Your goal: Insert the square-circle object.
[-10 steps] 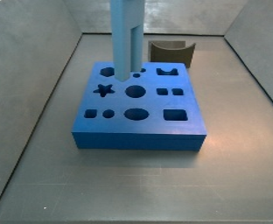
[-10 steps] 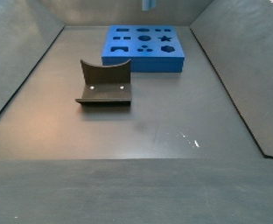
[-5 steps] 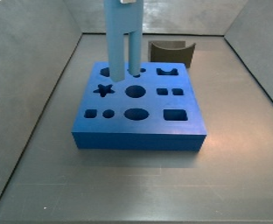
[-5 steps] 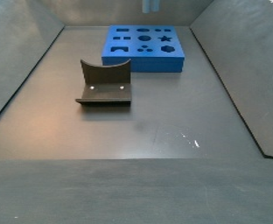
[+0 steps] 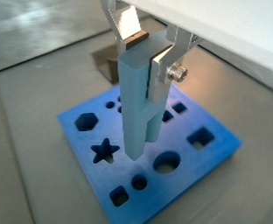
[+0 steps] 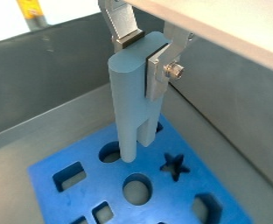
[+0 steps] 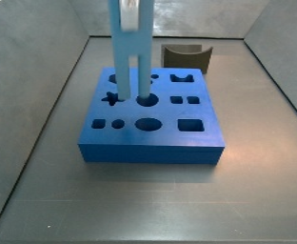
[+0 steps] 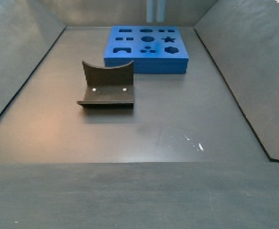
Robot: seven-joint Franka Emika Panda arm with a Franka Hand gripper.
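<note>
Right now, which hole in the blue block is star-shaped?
The star hole, beside the round hole: the only pointed outline. The gripper holds the light blue peg just above them.

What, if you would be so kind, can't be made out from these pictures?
- Gripper: shut on the light blue peg, but out of frame in one side view, with only a fingertip showing in the other.
- Peg tip: whether it touches the blue block is unclear.
- Fixture: lower edge hidden behind the block in a side view.
</note>
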